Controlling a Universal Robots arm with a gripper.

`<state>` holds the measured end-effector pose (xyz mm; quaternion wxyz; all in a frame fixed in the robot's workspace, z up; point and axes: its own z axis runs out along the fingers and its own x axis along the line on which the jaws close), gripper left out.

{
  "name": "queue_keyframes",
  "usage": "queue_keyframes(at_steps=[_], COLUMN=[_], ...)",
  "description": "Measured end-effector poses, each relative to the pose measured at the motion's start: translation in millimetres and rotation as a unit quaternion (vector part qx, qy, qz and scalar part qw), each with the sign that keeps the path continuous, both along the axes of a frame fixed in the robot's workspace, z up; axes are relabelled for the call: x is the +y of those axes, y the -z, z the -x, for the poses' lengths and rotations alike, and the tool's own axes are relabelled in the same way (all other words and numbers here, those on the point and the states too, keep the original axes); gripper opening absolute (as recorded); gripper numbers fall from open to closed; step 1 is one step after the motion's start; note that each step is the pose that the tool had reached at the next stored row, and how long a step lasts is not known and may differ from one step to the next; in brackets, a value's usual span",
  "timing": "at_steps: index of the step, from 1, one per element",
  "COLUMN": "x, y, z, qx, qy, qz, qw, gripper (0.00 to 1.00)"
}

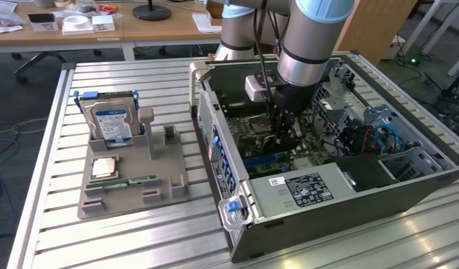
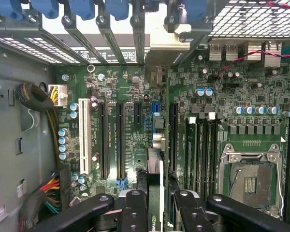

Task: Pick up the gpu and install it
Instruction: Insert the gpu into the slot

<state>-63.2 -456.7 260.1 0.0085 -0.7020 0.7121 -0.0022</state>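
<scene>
Gripper point(image 2: 160, 210) jaws part-closed, pinching graphics card point(image 2: 155, 186) edge-on. Keep it upright and square over the motherboard point(image 2: 222, 96) slot, then press evenly.

Green motherboard point(image 2: 135, 92) — blue latches point(image 2: 82, 7) (gpu point(image 2: 154, 203) dark, green-edged).

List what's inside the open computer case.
A green motherboard, an empty CPU socket, cables, and the gpu gripped in the jaws. What lies beneath the card is covered.

Bright even light, glare on the slatted table point(image 1: 427, 224), soft shadows inside the computer case point(image 1: 364, 216)
</scene>
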Motion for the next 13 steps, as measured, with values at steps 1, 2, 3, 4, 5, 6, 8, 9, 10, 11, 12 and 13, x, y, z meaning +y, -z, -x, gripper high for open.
queue_keyframes(at_steps=[1,2,3,4,5,6,8,9,10,11,12,13], x=[-0.3,-0.5,-0.5,-0.5,-0.6,-0.7,-1.0,-1.1,-1.1,-1.1,-1.2,-1.2], y=[0.2,0.4,0.5,0.6,0.6,0.6,0.7,0.8,0.9,1.0,1.0,1.1], z=[0.4,0.9,1.2,1.5,1.6,1.8,2.3,2.6,3.0,3.4,3.8,4.4], qx=[0.0000,0.0000,0.0000,0.0000,0.0000,0.0000,0.0000,0.0000,0.0000,0.0000,0.0000,0.0000], qy=[0.000,0.000,0.000,0.000,-0.001,-0.001,-0.001,-0.001,-0.001,-0.001,-0.001,-0.001], qz=[0.0000,0.0000,-0.0001,-0.0001,0.0000,0.0000,0.0000,0.0000,0.0000,0.0000,0.0000,0.0001], qw=[1.0000,1.0000,1.0000,1.0000,1.0000,1.0000,1.0000,1.0000,1.0000,1.0000,1.0000,1.0000], gripper=[0.26,0.26,0.26,0.26,0.26,0.26,0.26,0.26,0.26,0.26,0.26,0.26])
